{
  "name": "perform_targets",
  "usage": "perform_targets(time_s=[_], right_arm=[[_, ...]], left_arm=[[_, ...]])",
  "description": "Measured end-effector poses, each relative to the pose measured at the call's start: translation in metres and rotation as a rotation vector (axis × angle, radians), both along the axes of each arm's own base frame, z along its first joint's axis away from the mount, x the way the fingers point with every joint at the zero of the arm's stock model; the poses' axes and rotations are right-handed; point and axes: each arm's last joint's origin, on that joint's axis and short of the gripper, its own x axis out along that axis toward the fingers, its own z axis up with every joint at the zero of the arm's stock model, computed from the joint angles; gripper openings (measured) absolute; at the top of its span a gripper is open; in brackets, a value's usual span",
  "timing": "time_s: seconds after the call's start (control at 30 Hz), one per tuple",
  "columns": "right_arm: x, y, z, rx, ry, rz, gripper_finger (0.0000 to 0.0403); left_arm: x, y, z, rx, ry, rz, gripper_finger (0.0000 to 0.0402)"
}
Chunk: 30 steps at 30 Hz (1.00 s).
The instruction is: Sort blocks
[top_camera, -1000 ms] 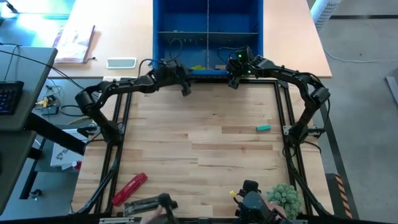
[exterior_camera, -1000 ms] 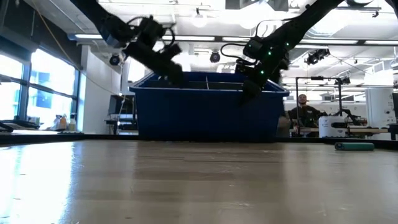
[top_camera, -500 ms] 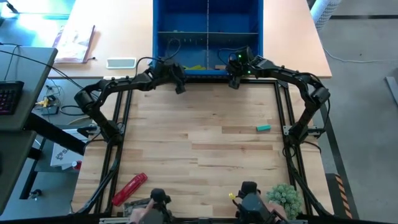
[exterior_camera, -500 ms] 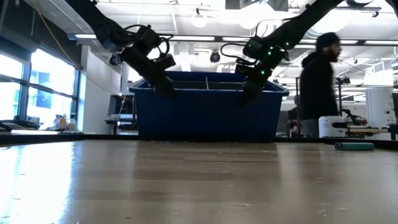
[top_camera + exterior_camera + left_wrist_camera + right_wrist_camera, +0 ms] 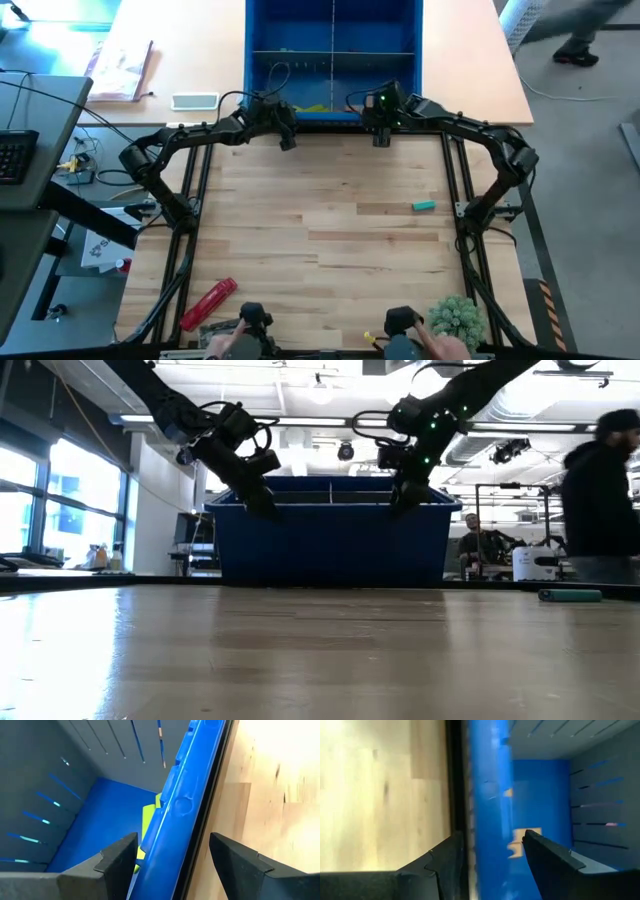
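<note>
A blue divided bin [image 5: 333, 60] stands at the table's far edge. Lime blocks [image 5: 149, 822] lie in its near left compartment, tan blocks [image 5: 516, 844] in the near right one. One teal block [image 5: 423, 206] lies flat on the wood at the right, also seen in the low view [image 5: 570, 595]. My left gripper [image 5: 286, 138] hovers open at the bin's near wall, left of centre. My right gripper [image 5: 380, 132] hovers open at the same wall, right of centre. Neither holds anything; in each wrist view the bin's rim [image 5: 192, 795] shows beyond the gap between the fingers.
A red cylindrical tool [image 5: 208, 303] lies at the near left, a green plant-like object [image 5: 455, 315] at the near right. Black frame rails [image 5: 455, 180] edge the wooden top. A book [image 5: 120, 70] and a white device [image 5: 195, 101] lie left of the bin. A person [image 5: 600, 490] stands beyond the table.
My left gripper has moved toward the table's left along the bin's near wall, sinking a little and rolling. My right gripper has risen slightly at the wall and rolled about its own axis. Both have stayed open. A person has walked across the room behind.
</note>
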Motion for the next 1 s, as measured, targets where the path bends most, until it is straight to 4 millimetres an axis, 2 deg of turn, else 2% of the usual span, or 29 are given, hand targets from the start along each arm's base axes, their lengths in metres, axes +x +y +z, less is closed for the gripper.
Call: perform_targets(time_s=[0.23,0.4,0.5,0.57,0.73,0.9,1.0], right_arm=[[0.000,0.027,0.010,0.029,0.055,-0.005,0.0195],[0.002,0.062,0.028,0.000,0.083,0.048,0.0195],[-0.003,0.081,0.033,0.083,0.063,0.008,0.0195],[-0.007,0.092,0.030,0.210,0.058,-0.046,0.0195],[-0.021,0.118,0.007,0.575,0.172,-0.208,0.0194],[-0.043,0.145,-0.041,0.701,0.409,-0.287,0.0194],[-0.053,0.159,-0.067,0.716,0.498,-0.277,0.0194]], left_arm=[[0.000,0.000,0.000,-0.012,-0.008,0.011,0.0227],[0.000,0.000,-0.001,-0.017,-0.005,0.014,0.0227],[0.000,0.000,-0.001,-0.017,-0.003,0.013,0.0227],[0.000,0.000,-0.001,-0.017,-0.002,0.014,0.0227],[0.000,0.000,-0.001,-0.019,-0.004,0.012,0.0227],[0.002,-0.003,-0.002,-0.022,-0.003,-0.002,0.0227],[0.002,-0.003,-0.002,-0.011,0.006,0.014,0.0227]])
